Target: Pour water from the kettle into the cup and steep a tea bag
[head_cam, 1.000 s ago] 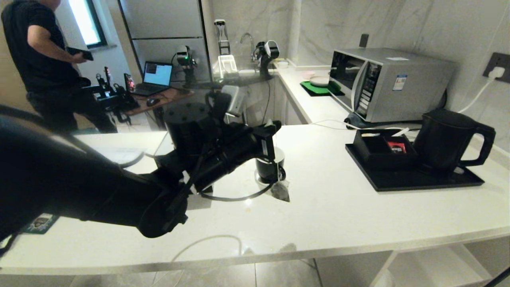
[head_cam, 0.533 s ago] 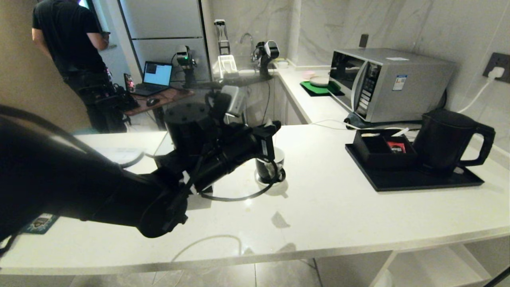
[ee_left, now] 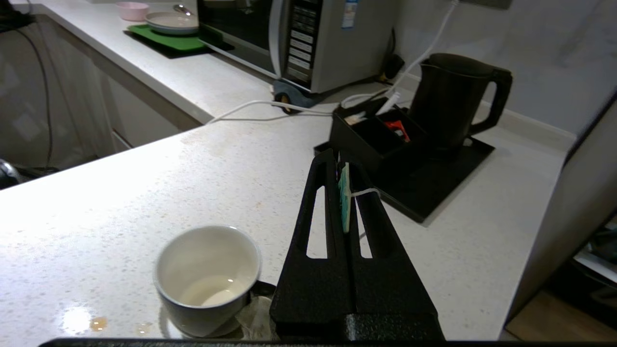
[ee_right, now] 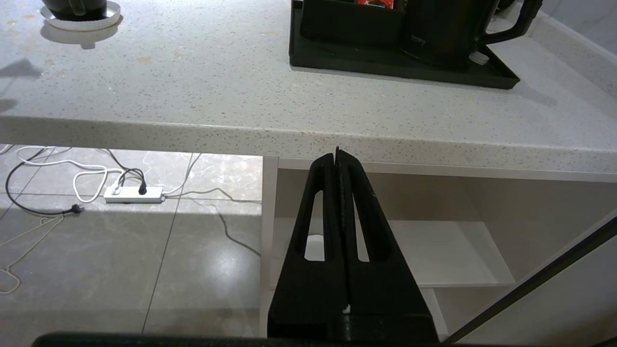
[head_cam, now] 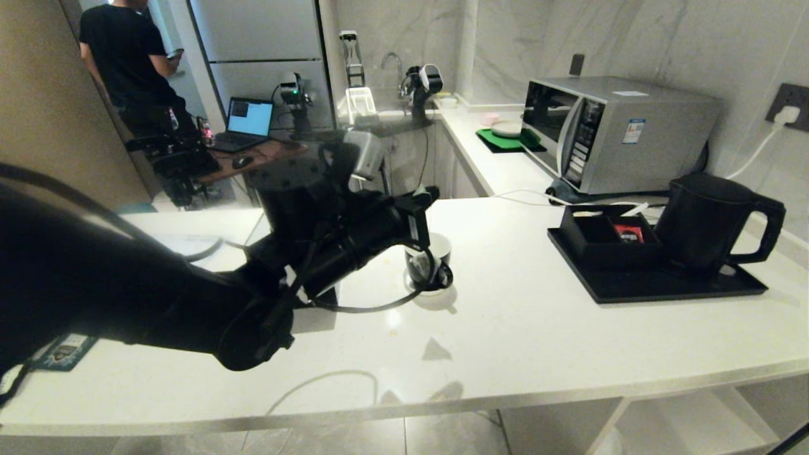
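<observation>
The left arm [head_cam: 189, 303] was matte black and bulky, a thin black cable [head_cam: 373, 306] looping beneath; each pincer [ee_left: 343, 166] had slotted, textured black fingers [ee_right: 318, 202].

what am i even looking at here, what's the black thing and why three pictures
It is a two-armed robot at a kitchen counter. One picture comes from a camera on its head, the other two from cameras on its wrists. The big black shape is its left arm; the left gripper is shut on a tea bag's tag, beside the cup, which holds a little liquid. The kettle stands on a black tray. The right gripper is shut, empty, below the counter edge.
</observation>
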